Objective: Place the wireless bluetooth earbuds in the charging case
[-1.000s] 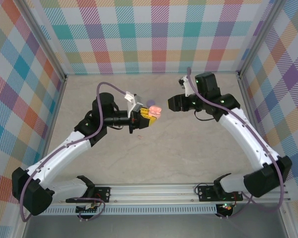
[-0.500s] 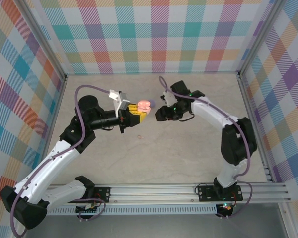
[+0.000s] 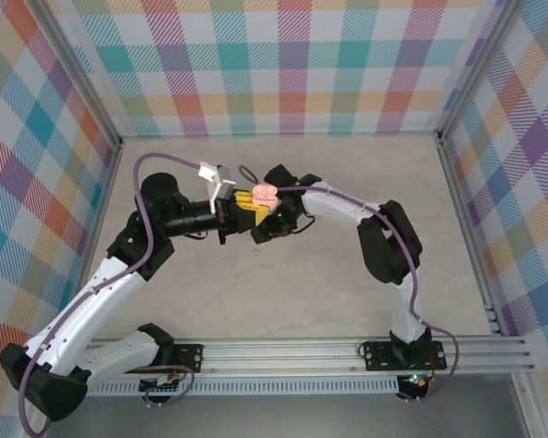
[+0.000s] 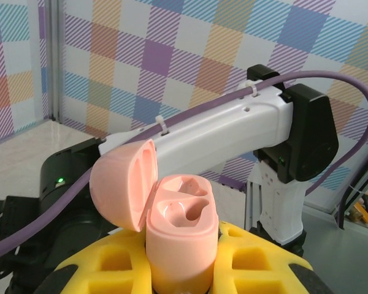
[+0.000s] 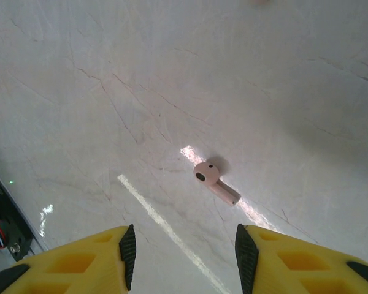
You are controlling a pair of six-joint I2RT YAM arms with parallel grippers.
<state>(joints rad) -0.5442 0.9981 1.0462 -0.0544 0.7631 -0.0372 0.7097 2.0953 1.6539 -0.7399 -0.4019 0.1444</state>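
— What has the left gripper (image 3: 247, 203) got?
— The pink charging case (image 4: 183, 242), clenched upright between its yellow fingers (image 4: 257, 240), low in the middle of the left wrist view. The lid (image 4: 121, 184) hangs open to the left, two sockets showing
— And the right gripper (image 5: 181, 251)?
— Jaws released, nothing between them, at the bottom edge of its own view. One pink earbud (image 5: 213, 180) lies on the pale table (image 5: 80, 73) just above the gap, near frame centre, stem pointing lower right

Pink earbud (image 5: 211, 179) lies on the table (image 5: 264, 73) beyond parted fingers (image 5: 80, 260).
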